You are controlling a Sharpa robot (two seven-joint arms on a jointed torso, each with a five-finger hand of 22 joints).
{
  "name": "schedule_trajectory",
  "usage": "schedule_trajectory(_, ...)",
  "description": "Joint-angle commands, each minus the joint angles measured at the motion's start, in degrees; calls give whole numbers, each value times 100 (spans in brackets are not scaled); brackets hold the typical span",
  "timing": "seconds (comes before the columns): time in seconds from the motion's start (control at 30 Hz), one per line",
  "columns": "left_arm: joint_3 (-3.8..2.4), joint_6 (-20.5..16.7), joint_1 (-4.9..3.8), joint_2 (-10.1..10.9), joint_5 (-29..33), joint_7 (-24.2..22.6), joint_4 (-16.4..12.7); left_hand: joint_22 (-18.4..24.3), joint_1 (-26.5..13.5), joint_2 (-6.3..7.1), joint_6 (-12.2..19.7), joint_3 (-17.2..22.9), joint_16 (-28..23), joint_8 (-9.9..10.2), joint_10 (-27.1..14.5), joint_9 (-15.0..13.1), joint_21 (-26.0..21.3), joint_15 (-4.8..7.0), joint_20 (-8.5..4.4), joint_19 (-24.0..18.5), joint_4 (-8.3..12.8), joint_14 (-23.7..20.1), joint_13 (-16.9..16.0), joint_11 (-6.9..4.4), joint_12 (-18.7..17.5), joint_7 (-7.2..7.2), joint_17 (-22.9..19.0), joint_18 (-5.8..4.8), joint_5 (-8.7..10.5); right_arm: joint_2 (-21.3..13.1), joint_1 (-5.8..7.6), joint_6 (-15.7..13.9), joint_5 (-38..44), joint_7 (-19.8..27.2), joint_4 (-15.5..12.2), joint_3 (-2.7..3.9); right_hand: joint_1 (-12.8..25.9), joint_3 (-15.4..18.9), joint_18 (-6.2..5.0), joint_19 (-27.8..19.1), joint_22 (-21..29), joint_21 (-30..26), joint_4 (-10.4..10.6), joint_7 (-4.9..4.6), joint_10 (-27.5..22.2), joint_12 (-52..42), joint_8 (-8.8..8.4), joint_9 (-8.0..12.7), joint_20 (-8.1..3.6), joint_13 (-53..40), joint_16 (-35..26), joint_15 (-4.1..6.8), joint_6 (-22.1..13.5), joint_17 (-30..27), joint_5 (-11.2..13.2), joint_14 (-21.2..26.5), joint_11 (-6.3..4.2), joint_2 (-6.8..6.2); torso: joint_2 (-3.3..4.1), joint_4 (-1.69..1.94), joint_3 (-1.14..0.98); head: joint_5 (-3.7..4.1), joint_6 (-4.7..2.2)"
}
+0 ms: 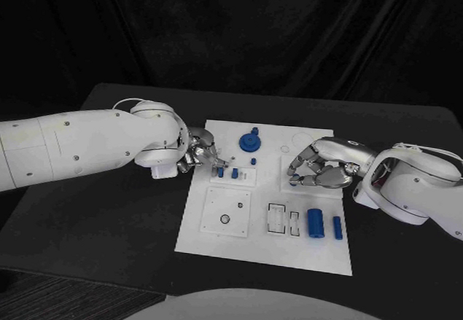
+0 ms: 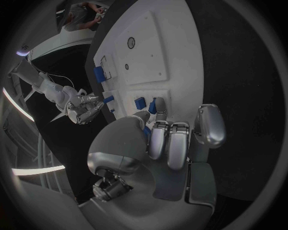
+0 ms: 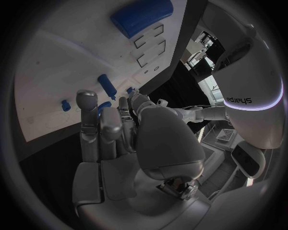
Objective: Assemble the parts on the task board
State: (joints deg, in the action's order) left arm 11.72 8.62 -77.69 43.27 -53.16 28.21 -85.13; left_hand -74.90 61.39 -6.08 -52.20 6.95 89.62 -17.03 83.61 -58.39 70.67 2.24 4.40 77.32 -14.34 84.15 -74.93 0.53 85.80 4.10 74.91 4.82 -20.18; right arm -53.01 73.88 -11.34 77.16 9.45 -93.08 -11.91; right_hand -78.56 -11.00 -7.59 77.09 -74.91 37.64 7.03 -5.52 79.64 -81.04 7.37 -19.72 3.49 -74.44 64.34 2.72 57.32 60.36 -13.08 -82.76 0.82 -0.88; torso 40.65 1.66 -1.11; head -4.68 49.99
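Both robot hands work at the far half of the task board; assembly is partly done.

Head view: left robot hand and right robot hand curl over small pegs; gear seated far, cylinder and pin loose near right.
Left wrist view: fingers touch a blue part; grasp unclear.
Right wrist view: fingers curled, contents unclear.

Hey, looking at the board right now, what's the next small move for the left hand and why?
Probably for the left hand to let go of the small blue peg standing in the task board and lift away. Its fingers are closed at the peg, which appears to be in place already, though the grip is hard to see.
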Motion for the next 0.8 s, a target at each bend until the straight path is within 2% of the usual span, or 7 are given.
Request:
schedule_trajectory(0.03,40,-29,21,32,-9,-36,-17,-891,-95,131,-50,-129,24,57,-1,31,-9,-43,21,-27,-137,560,-936,25,-13,34,1477,-16,633,-24,-16,-11,2,-96,-17,3,-24,-34,-61,-12,-345,-33,-14,1,-45,21,-13,-6,-8,6,-34,17,25,-12,-36,40,9,21,0,2,-3,-1,1)
schedule_trajectory(0.17,40,-62,-91,77,-9,-97,-40,-895,-212,216,-91,-431,26,44,17,33,6,-50,27,-10,-224,565,-943,34,-4,40,1483,-17,1393,-45,-15,-15,2,-116,-30,3,-23,-34,-61,-11,-345,-34,-13,1,-49,24,-13,-6,-8,11,-35,17,25,-13,-36,40,10,20,-2,-1,-4,-6,1)
schedule_trajectory(0.27,39,-21,-252,84,-9,-186,4,-897,-276,233,-103,-581,27,33,22,29,11,-50,30,-2,-231,567,-945,34,-2,43,1485,-19,1653,-60,-14,-21,2,-130,-39,3,-23,-34,-61,-11,-345,-34,-13,1,-49,24,-13,-6,-8,11,-35,17,25,-13,-36,40,10,20,-4,-4,-3,-9,1)
schedule_trajectory(0.5,39,641,-644,-34,-9,-512,341,-886,-105,266,-131,-694,28,6,42,14,-27,-44,27,-25,-207,569,-960,24,7,26,1488,-11,1715,-62,-12,10,2,-177,-39,3,-18,-33,-59,-9,-347,-28,-11,0,-48,23,-11,-8,-8,9,-29,17,29,-7,-35,38,11,19,-15,-9,-9,-11,1)
schedule_trajectory(0.63,39,1199,-753,-230,187,-528,707,-894,237,245,-141,-709,27,6,36,17,-22,-41,24,-29,-154,567,-960,18,1,17,1486,-18,1698,-47,-11,24,2,-199,-36,3,-18,-36,-61,-10,-345,-41,-10,2,-50,25,-2,-13,-8,13,-35,16,45,-14,-39,39,12,22,-15,-9,-21,-6,1)
schedule_trajectory(0.73,39,1503,-787,-373,450,-449,967,-888,510,139,-133,-616,22,23,22,29,-59,-47,25,-64,-49,558,-956,19,-8,17,1474,-12,1673,-49,-11,28,2,-205,-42,3,-22,-40,-60,-7,-346,-38,-14,4,-47,23,2,-16,-8,9,-32,15,53,-10,-43,37,12,24,-8,-7,-22,16,1)
schedule_trajectory(0.8,39,1649,-799,-452,584,-398,1110,-891,597,98,-124,-579,28,37,30,40,-55,-48,27,-66,-17,568,-969,20,-1,15,1487,-14,1498,-55,-11,37,2,-211,-44,3,-42,-56,-59,-3,-348,-37,-28,6,-44,21,6,-20,-8,6,-34,16,61,-13,-65,37,10,30,-9,0,-26,43,1)
